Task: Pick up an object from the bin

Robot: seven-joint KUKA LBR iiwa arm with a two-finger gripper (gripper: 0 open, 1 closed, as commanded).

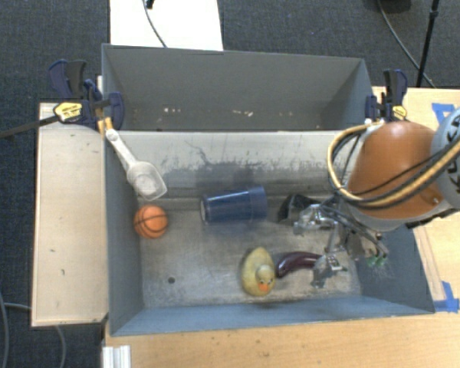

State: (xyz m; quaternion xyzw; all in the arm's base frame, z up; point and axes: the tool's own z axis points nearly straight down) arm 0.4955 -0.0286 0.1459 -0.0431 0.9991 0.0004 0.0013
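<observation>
Your claw (326, 264) hangs low in the right front of the bin (238, 90); you cannot tell whether it is spread or closed. A dark purple eggplant-shaped toy (294, 263) lies at its tip, a yellow duck (258, 272) just beside that, a tipped blue cup (234, 205) farther back

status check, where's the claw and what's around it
Claw low in grey metal bin, right side, at one end of dark purple eggplant-shaped toy. Hold not confirmed. Yellow rubber duck crowds the toy's other end.
</observation>
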